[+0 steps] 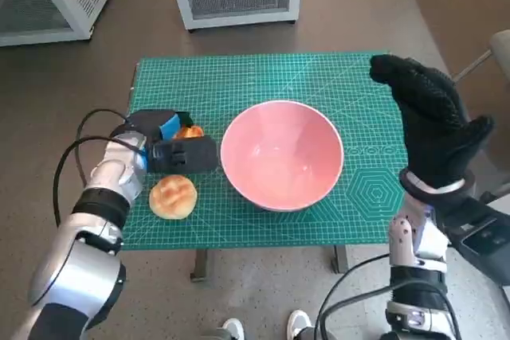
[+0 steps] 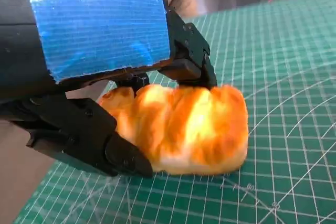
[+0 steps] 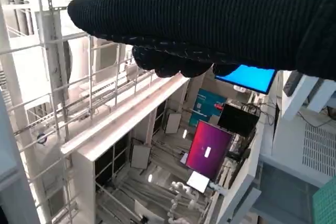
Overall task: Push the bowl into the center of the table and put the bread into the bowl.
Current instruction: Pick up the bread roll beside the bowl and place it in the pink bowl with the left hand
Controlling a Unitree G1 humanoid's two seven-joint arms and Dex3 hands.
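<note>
Blue-taped left hand [image 2: 89,66] right up close in the left wrist view, filling most of it. Black fingers [image 2: 191,61] closed part way round the bread [image 2: 184,129], one pressing on its top, another [image 2: 105,148] low against its side. Holds the bread while it sits on the green mat [image 2: 294,77] of the counter.

Looks golden orange, puffy and bumpy, paler along the bottom edge. Seen whole only from this close. From the head view, just a small orange bit [image 1: 190,131] peeking out past the left hand [image 1: 171,149].

Shown only from the head: pink bowl [image 1: 279,157] near the middle of the counter, with nothing in it. Sits just beside the left hand, on its right. Also a round bun [image 1: 173,196] on the mat, pale gold, near the left hand and close to the counter's front edge. Two white shoes [image 1: 233,328] on the floor below.

Right hand [image 1: 434,121] up in the air past the counter's right side, well apart from the bowl. Fingers stretched out flat. Holds nothing, touches nothing.

From the right wrist view, the dark knitted glove [image 3: 210,19] and a big room behind it, with a pink screen [image 3: 209,150]. Just a corner of the counter's green mat and no bowl to see from there.
</note>
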